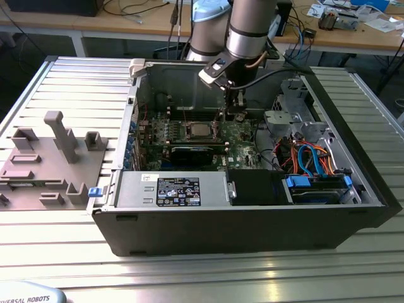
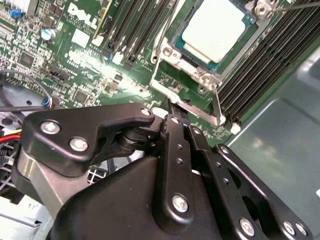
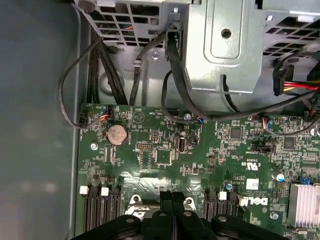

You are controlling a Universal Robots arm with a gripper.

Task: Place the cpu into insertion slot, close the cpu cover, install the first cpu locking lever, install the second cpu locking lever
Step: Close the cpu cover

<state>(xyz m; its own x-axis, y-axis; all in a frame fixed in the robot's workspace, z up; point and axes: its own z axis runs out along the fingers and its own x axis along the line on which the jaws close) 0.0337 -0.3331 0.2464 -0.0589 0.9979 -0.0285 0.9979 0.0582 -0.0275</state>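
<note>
One arm: we see it reach down from the back of the exterior view into the open computer case (image 1: pixel 252 227), which lies on its side on a ribbed metal table (image 1: pixel 353 265).
Pincer: the pincer (image 1: pixel 232 112) hangs low over the green board (image 3: pixel 210 150), just to the exterior view's right of the chip. In both wrist views its fingers (image 3: pixel 166 200) are pressed together, and we find no gap between them.
Grip: the tips meet the near edge of the cover. We cannot tell whether they pinch the metal or only touch it.
Chip: the chip (image 2: pixel 215 25) lies flat in the socket (image 2: pixel 174 39), its dull silver top fully bare.
Cover: the cover (image 2: pixel 213 97) is swung off the chip and sits between the socket and the pincer. We see green board through its square opening, but we cannot tell how steeply it tilts.
Memory slots: long black slots (image 2: pixel 270 55) run along both sides of the socket.
Rod: a thin metal rod (image 2: pixel 297 6) passes beside one corner of the socket.
Board parts: we make out a coin battery (image 3: pixel 117 134) and a finned heat sink (image 3: pixel 305 202).
Cables: black cables (image 3: pixel 100 60) loop from near the metal drive cage (image 3: pixel 225 45) down to the board's edge.
Outside the case: a grey moulded holder (image 1: pixel 57 158) rests on the table at the exterior view's left, just beside the case.
</note>
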